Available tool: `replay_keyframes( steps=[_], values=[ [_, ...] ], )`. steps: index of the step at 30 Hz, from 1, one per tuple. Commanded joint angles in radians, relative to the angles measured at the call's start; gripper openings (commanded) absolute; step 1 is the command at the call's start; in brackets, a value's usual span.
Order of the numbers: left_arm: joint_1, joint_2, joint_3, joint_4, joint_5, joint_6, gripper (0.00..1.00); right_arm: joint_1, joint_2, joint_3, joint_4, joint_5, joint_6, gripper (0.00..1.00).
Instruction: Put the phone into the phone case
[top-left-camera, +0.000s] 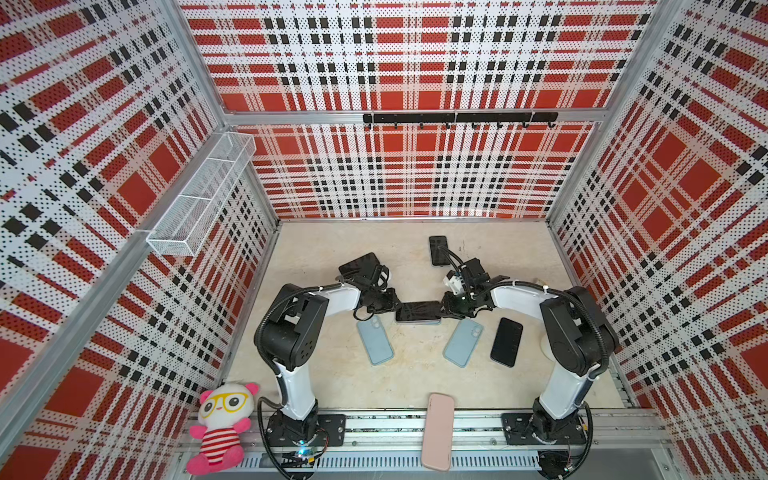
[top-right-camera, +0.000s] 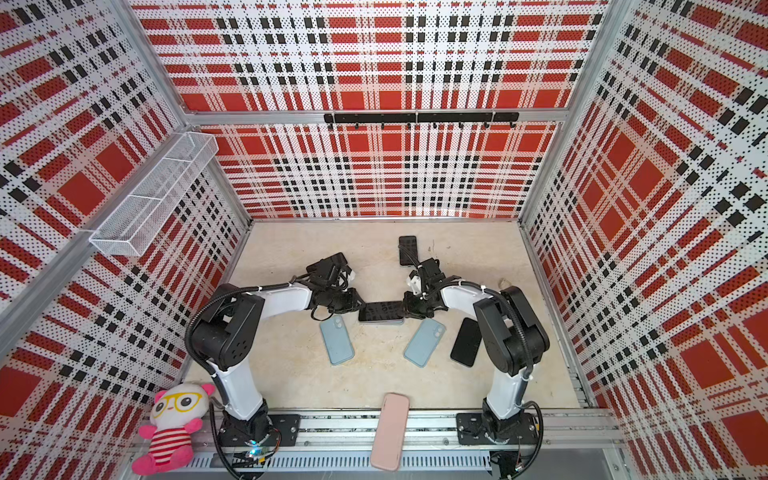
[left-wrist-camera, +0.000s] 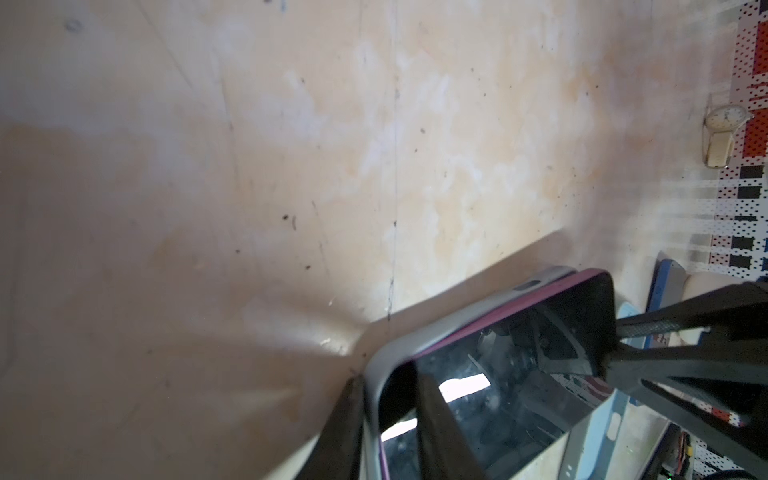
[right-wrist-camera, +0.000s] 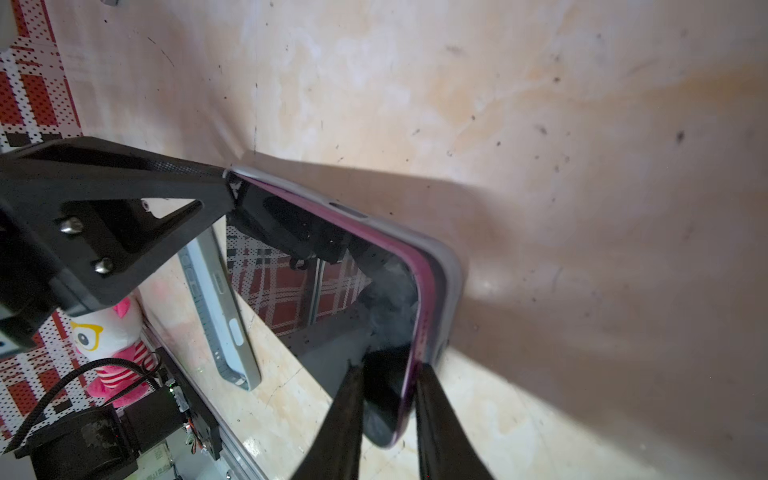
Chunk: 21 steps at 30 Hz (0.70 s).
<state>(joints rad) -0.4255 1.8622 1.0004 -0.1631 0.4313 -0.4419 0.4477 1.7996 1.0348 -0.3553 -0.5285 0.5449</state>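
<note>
1. We see the phone (top-left-camera: 417, 311) at mid-table, screen up. Its long axis runs left to right in both top views, with one short end toward each arm.
2. The left gripper (top-left-camera: 395, 311) is narrow and pinches the left end. In the left wrist view one finger (left-wrist-camera: 345, 432) lies outside the grey phone case (left-wrist-camera: 372, 390) and the other lies across the glass.
3. The right gripper (top-left-camera: 444, 309) is also narrow, clamped over the opposite short end. One finger (right-wrist-camera: 345, 428) rests on the screen and its partner sits behind the back.
4. The case cradles the phone, but the phone's purple edge stands proud of the grey rim along one long side. We cannot tell how deep it sits.
5. The top views give only a dark screen with a pale sliver beneath. The wrist views add the purple edge, the case's rim and a broad shadow on the table (top-left-camera: 415, 382).
6. The left wrist view shows a watch (left-wrist-camera: 725, 124) clearly, by the wall.
7. Just in front of the phone lie one pale blue case (top-left-camera: 375, 338) and another (top-left-camera: 463, 341), both open side up.
8. A black phone (top-left-camera: 506, 342) lies to the right of them, and a second black phone (top-left-camera: 439, 250) lies near the far wall.
9. A pink case (top-left-camera: 437, 432) crosses the front rail near a plush toy (top-left-camera: 220, 428).
10. A wire basket (top-left-camera: 203, 195) with dividers hangs on the left wall.
</note>
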Motion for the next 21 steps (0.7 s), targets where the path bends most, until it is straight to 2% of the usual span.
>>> replay_keyframes(
  steps=[1, 5, 8, 15, 21],
  values=[
    [-0.009, 0.033, -0.064, -0.02, 0.072, -0.005, 0.31, 0.049, -0.041, 0.015, 0.205, -0.137, -0.002, 0.23],
    [0.037, -0.036, -0.08, -0.045, 0.063, 0.003, 0.48, 0.048, -0.054, 0.007, 0.216, -0.127, 0.001, 0.23],
    [0.064, -0.091, -0.105, -0.063, 0.053, 0.006, 0.53, 0.048, -0.057, 0.005, 0.223, -0.124, 0.001, 0.23],
    [0.093, -0.145, -0.177, -0.072, 0.043, 0.006, 0.54, 0.048, -0.051, 0.008, 0.233, -0.143, 0.001, 0.23],
    [0.091, -0.144, -0.2, -0.041, 0.053, -0.009, 0.46, 0.055, -0.054, 0.002, 0.279, -0.194, 0.048, 0.24]
  ],
)
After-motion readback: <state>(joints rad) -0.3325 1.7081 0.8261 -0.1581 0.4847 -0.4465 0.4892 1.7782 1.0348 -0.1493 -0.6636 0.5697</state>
